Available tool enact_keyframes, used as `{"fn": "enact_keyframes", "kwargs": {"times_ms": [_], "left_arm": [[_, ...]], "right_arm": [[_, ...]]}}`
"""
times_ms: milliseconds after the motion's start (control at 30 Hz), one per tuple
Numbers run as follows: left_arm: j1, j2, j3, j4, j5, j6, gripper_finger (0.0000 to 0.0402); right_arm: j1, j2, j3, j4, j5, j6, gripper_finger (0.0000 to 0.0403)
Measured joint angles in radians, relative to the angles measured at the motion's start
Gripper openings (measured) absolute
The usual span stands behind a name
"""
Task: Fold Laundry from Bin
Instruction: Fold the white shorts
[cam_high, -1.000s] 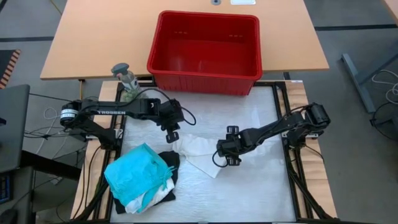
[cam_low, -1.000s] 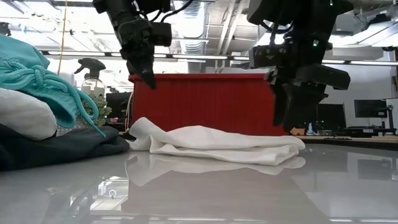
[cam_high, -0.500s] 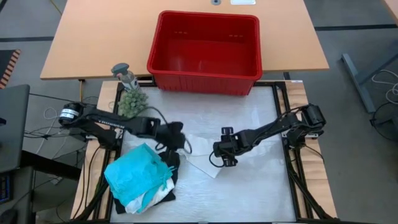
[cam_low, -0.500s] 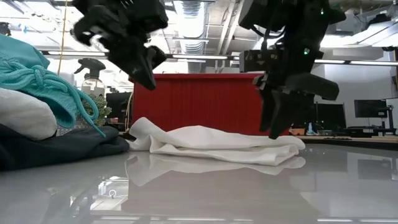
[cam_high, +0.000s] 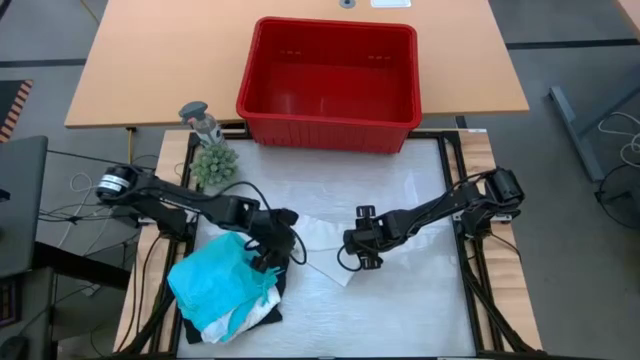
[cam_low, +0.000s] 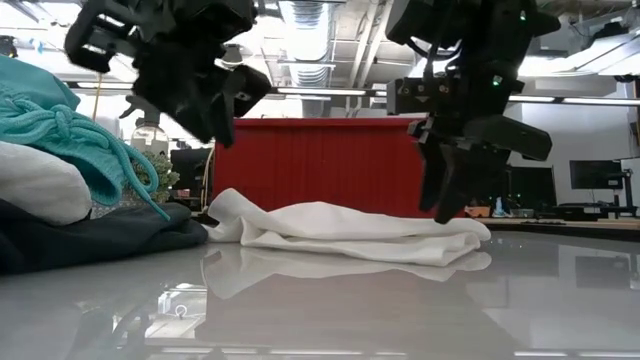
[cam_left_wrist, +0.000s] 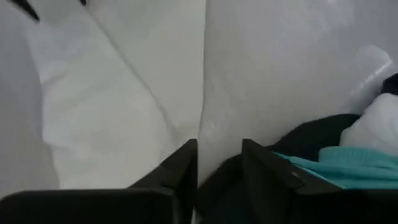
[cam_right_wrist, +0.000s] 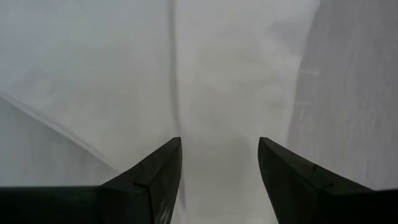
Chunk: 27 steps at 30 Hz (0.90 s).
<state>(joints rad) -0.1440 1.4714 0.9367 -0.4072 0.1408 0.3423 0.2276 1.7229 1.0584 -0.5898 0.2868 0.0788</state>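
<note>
A white garment (cam_high: 322, 240) lies flat and crumpled in the middle of the table; it also shows in the low view (cam_low: 350, 230). At the near left a teal garment (cam_high: 215, 275) lies on a pile with white cloth and a black garment (cam_low: 100, 240). My left gripper (cam_high: 272, 250) hovers narrowly open between the white garment's left edge (cam_left_wrist: 112, 93) and the pile, clear above both (cam_low: 215, 125). My right gripper (cam_high: 352, 255) is open, pointing down over the white garment's right end (cam_right_wrist: 236, 74). The red bin (cam_high: 330, 130) stands at the far edge, with no laundry showing in it. My right gripper points down from above at the white garment's right end (cam_low: 455, 225), fingers spread to either side of a crease. Its fingertips (cam_low: 440, 210) stand right at the cloth's top; whether they touch it I cannot tell. The garment lies slack on the table.
A small green plant (cam_high: 212, 163) and a spray bottle (cam_high: 200, 118) stand at the far left corner, beside the bin. The white table top (cam_high: 400, 300) is bare to the near right of the garment.
My left gripper has swung from above the white garment's far left part toward the table's near edge and the pile, tipping as it went. My right gripper has shifted a little toward the table's left over the garment's right end. The garment has stayed in place.
</note>
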Motion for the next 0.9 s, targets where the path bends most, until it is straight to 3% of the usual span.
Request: {"fn": "enact_keyframes", "kwargs": {"times_ms": [233, 333, 433, 633, 900], "left_arm": [[0.011, 0.080, 0.000, 0.020, -0.129, 0.075, 0.0185], [0.022, 0.128, 0.000, 0.022, -0.208, 0.064, 0.0198], [0.037, 0.149, 0.000, 0.024, -0.221, 0.040, 0.0198], [0.061, 0.151, 0.000, 0.029, -0.233, -0.008, 0.0177], [0.087, 0.151, 0.000, 0.033, -0.224, -0.054, 0.0094]], "right_arm": [[0.000, 0.000, 0.000, -0.004, -0.001, 0.002, 0.0233], [0.000, 0.000, 0.000, -0.004, -0.001, 0.003, 0.0232], [0.001, 0.000, 0.000, -0.011, -0.001, 0.010, 0.0232], [0.002, 0.000, 0.000, -0.049, -0.053, 0.026, 0.0232], [0.034, 0.000, 0.000, -0.085, -0.063, 0.028, 0.0232]]}}
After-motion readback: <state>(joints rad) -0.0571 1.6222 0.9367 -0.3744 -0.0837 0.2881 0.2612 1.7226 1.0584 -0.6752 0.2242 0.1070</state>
